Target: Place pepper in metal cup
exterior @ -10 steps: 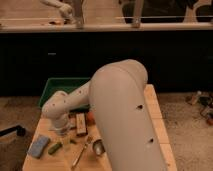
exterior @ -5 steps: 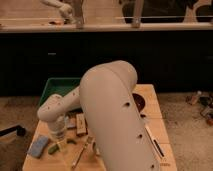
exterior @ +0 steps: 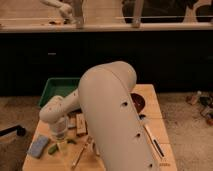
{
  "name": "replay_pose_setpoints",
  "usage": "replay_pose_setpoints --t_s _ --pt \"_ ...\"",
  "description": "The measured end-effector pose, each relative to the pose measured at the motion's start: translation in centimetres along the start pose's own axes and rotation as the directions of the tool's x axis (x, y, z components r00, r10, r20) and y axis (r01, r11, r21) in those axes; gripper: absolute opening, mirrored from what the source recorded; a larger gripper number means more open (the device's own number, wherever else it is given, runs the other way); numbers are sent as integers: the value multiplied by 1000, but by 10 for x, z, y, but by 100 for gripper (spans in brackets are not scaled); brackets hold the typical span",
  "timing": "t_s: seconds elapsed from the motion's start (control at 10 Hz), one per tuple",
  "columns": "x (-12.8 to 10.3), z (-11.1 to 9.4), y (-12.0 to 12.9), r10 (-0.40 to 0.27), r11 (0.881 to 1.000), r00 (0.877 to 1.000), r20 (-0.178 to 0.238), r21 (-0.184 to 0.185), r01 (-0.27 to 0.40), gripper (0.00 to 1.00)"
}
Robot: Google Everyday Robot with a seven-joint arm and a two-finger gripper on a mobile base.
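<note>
My gripper hangs at the end of the white arm over the front left of the wooden table, pointing down and open, with nothing seen in it. A slim dark green pepper lies on the table just right of the gripper tips. The metal cup is hidden behind my bulky white arm, which fills the middle of the view.
An oblong green object and a blue sponge lie left of the gripper. A wooden block and a long utensil lie near it. A green bin stands at the back left, a maroon bowl at the right.
The arm has swung left and lower, carrying the gripper down toward the table's front left beside the pepper. The arm now covers the metal cup that showed a second ago.
</note>
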Motion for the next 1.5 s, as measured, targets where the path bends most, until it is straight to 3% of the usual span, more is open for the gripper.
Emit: replay_pose_setpoints --t_s 0.6,0.9,1.3,1.5 --pt "-16 -7 3 -33 999 999 -26 19 34 80" --pt "-26 -2 3 -67 998 997 -48 5 68 80" --pt "-28 10 -1 -85 996 996 -36 -34 84 80" --pt "-28 13 -2 -85 995 996 -29 -47 83 71"
